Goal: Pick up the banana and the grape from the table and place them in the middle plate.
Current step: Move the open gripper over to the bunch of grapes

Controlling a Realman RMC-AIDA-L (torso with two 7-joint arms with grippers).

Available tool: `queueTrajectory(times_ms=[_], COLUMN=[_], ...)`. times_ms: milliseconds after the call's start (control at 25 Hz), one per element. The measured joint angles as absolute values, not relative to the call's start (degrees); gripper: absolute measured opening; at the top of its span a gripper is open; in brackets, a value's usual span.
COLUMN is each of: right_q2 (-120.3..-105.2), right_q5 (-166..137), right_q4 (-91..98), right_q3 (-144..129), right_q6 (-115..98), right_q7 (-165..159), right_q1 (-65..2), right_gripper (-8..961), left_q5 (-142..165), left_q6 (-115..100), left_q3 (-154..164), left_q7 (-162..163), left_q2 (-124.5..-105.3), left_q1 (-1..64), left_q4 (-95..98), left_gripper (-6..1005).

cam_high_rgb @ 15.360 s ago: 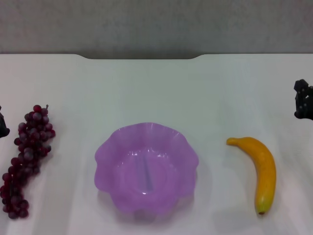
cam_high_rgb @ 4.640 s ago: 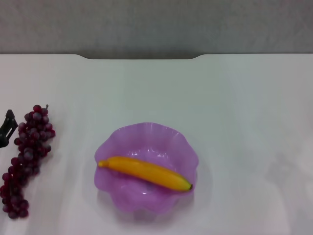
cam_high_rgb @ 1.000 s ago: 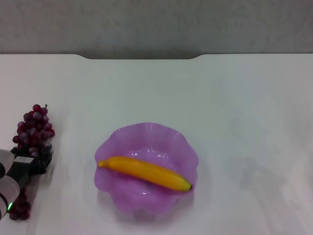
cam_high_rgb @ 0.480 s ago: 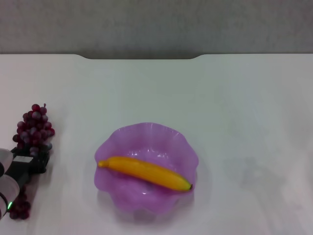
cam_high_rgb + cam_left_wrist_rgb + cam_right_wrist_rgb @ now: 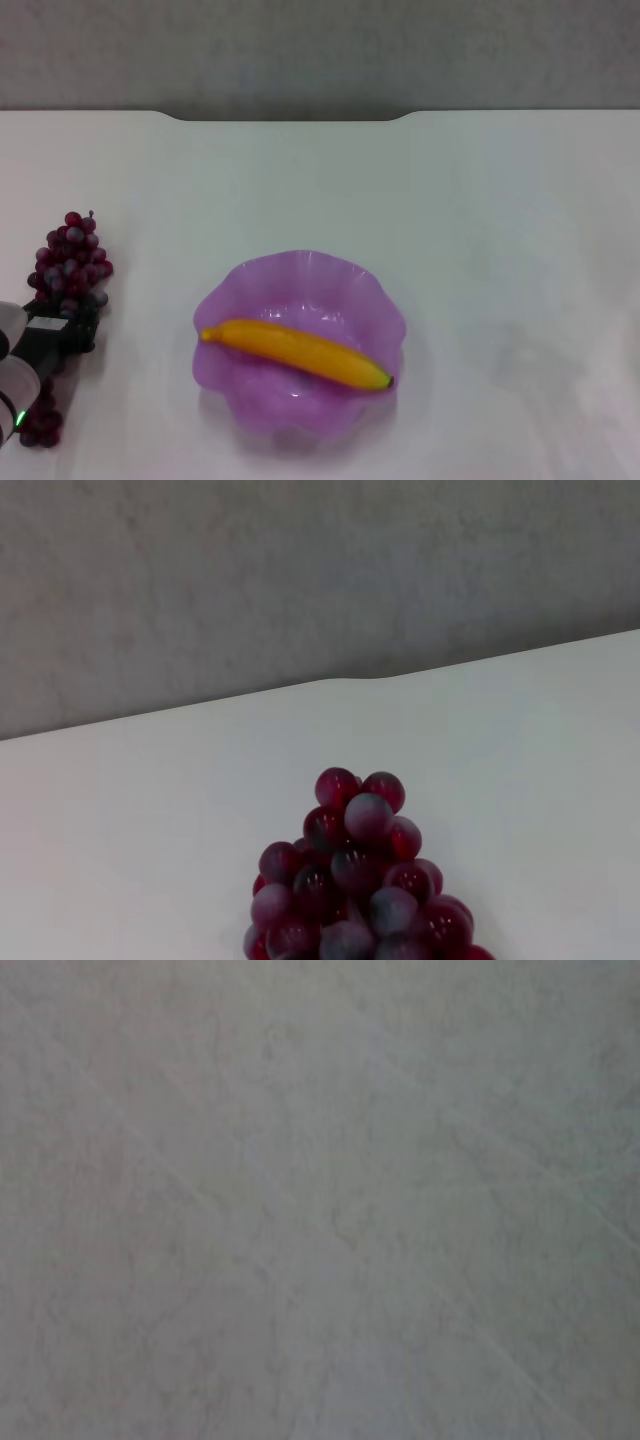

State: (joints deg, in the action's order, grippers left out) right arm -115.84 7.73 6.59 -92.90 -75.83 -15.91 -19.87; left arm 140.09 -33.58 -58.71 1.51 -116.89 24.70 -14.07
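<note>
The banana (image 5: 295, 352) lies slantwise inside the purple scalloped middle plate (image 5: 300, 262), its dark tip toward the plate's right rim. At the table's left edge lies the grape (image 5: 70, 262), a long dark red bunch. My left gripper (image 5: 62, 330) is down on the middle of the bunch, partly open across it, so the top cluster and a few bottom grapes show on either side. The left wrist view shows the top of the grape (image 5: 350, 880) close up. My right gripper is out of view.
The white table (image 5: 450, 220) stretches to a notched far edge with a grey wall behind it. The right wrist view shows only a plain grey surface.
The left gripper's dark fingers have come down on the bunch, and the top cluster of grapes has shifted slightly left. The banana has moved from the table's right side into the plate, and the plate has not moved.
</note>
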Motion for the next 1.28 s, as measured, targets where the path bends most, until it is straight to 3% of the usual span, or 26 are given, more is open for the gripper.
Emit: queueTrajectory(times_ms=[840, 960, 1160, 1280], right_q2=[-115.84, -115.84, -115.79, -115.76], right_q5=[7.7, 7.7, 7.7, 7.7], right_q4=[6.9, 6.9, 6.8, 6.7], right_q3=[-94.3, -94.3, -94.4, -94.4], right_q6=[-74.5, -74.4, -74.3, -74.3], right_q7=[-16.0, -16.0, -16.9, -16.9], right_q1=[-20.2, -20.2, -20.3, -20.3], right_gripper=[0, 0, 0, 0], left_q5=[140.1, 140.1, 140.0, 139.5], left_q6=[-38.9, -38.9, -38.5, -38.3], left_q3=[-58.5, -58.6, -58.7, -59.0], left_q7=[5.7, 5.4, 5.1, 5.1], left_q2=[-116.83, -116.83, -116.86, -116.81], left_q1=[24.6, 24.6, 24.4, 24.5], left_q4=[-14.7, -14.4, -14.3, -14.3], left_gripper=[294, 88, 31, 86])
